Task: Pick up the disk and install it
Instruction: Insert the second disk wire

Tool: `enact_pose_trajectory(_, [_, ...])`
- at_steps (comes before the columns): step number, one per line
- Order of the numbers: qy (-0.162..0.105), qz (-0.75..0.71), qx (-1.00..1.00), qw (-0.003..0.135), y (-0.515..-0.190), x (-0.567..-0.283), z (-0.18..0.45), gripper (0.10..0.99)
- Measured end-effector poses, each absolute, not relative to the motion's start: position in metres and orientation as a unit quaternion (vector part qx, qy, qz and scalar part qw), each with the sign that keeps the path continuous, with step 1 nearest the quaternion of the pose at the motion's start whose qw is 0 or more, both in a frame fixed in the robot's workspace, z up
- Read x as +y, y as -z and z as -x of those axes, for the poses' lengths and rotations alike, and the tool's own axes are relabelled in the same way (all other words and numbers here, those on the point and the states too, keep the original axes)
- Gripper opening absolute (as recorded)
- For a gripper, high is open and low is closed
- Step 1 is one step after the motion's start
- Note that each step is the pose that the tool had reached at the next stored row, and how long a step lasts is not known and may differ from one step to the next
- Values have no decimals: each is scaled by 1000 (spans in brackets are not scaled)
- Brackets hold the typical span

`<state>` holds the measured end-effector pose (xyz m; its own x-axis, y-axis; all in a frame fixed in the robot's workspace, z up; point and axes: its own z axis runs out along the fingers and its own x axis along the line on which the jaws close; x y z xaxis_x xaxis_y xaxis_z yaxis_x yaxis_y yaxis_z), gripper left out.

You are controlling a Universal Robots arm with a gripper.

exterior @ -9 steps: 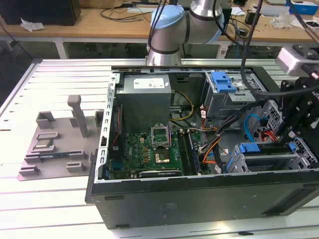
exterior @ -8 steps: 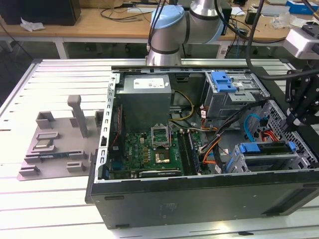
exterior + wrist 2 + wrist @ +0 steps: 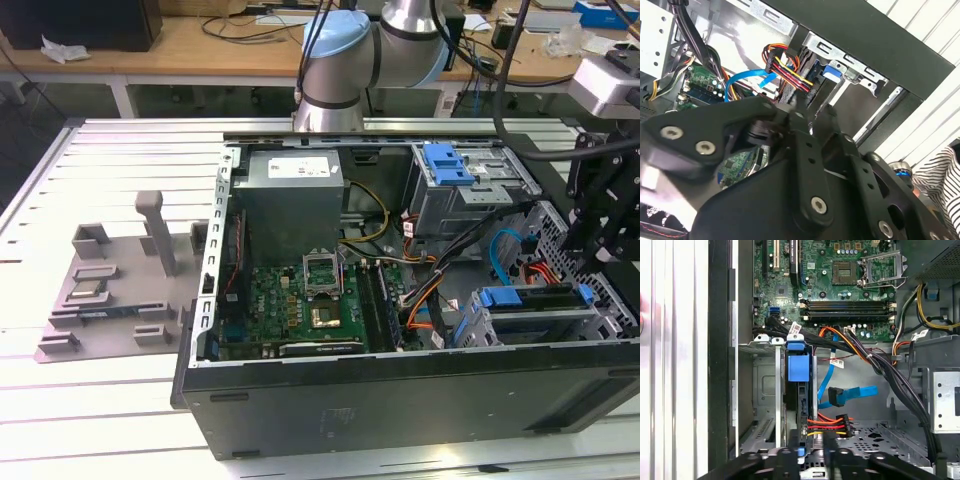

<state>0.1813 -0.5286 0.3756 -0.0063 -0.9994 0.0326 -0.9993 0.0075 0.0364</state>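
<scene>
disk (image 3: pixel 800 405) sits edge-up in our drive cage (image 3: pixel 765 390), directly under our gripper (image 3: pixel 810 452); grip state we cannot tell.

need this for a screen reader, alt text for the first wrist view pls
Looking down into an open computer case, the black claw sits over the disk, which stands on edge with its blue carrier frame in a grey drive cage. Beyond lie a green motherboard, a blue data cable and bundled power wires.
</scene>
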Motion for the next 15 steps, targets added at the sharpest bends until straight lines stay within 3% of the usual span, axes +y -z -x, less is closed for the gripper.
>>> enact_pose_trajectory(1, [1,-704,-709,24,-376,-529,-181,361])
enact_pose_trajectory(15, [0,-704,-709,23,-378,-508,-153,361])
